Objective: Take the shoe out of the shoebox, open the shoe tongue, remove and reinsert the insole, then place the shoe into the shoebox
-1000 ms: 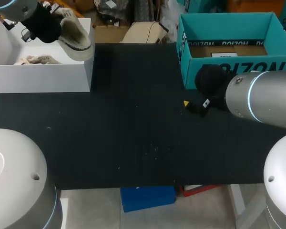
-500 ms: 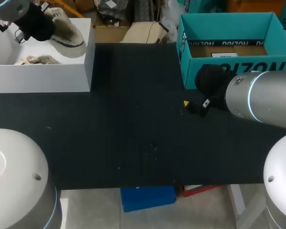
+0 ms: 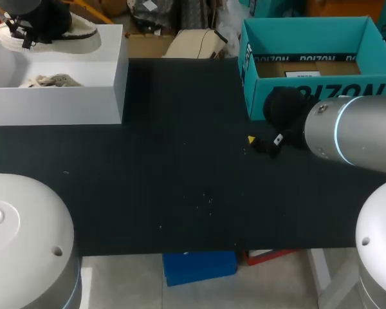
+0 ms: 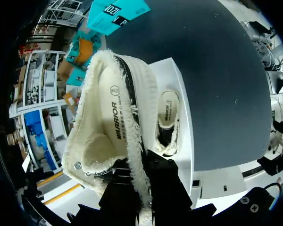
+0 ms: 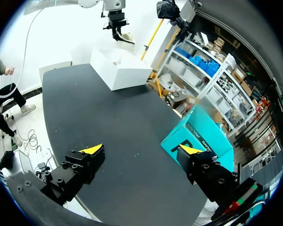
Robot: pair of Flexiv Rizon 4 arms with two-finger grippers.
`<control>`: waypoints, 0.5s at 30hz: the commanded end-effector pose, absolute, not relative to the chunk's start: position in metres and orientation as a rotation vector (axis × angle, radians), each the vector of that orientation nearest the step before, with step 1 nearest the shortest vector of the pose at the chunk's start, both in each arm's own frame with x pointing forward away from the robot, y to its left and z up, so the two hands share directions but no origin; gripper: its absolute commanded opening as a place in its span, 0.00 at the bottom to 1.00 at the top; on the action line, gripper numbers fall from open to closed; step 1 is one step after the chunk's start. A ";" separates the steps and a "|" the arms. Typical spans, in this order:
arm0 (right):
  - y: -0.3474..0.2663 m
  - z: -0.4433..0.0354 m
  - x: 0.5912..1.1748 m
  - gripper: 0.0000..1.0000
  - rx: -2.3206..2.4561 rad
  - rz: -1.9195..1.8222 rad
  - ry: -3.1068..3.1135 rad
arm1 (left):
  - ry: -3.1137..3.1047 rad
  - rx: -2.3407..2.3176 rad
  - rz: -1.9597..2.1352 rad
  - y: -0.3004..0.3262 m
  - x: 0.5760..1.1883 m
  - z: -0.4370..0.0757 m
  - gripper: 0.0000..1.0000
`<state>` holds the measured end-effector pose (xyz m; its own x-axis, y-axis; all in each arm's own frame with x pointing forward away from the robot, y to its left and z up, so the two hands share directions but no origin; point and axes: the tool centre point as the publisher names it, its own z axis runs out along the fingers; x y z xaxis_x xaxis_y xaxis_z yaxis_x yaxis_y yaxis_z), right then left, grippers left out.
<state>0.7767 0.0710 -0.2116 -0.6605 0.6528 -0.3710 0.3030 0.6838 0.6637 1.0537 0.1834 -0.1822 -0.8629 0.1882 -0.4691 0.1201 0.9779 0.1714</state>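
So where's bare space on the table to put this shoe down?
The black mat is bare between the white shoebox and the teal box, and along its near edge. Crowded in front of the teal box, where the right tool sits.

Cream fuzzy shoe [image 4: 108, 127] above white shoebox [image 3: 58, 103]

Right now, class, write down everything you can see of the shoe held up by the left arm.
The shoe is cream-white and canvas-like, with a frayed, fluffy edge, a dark line beside its white sole, metal eyelets and a printed insole inside. The left pincer clamps its collar edge, holding it tilted over the far side of the white shoebox.
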 end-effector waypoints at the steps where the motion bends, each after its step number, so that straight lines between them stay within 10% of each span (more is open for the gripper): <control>1: 0.071 -0.213 0.776 1.00 0.732 0.758 2.288 | 2.696 0.059 0.266 0.182 1.080 -0.193 0.00; 15: 0.071 -0.213 0.776 1.00 0.732 0.758 2.288 | 2.731 0.006 0.331 0.205 1.129 -0.235 0.00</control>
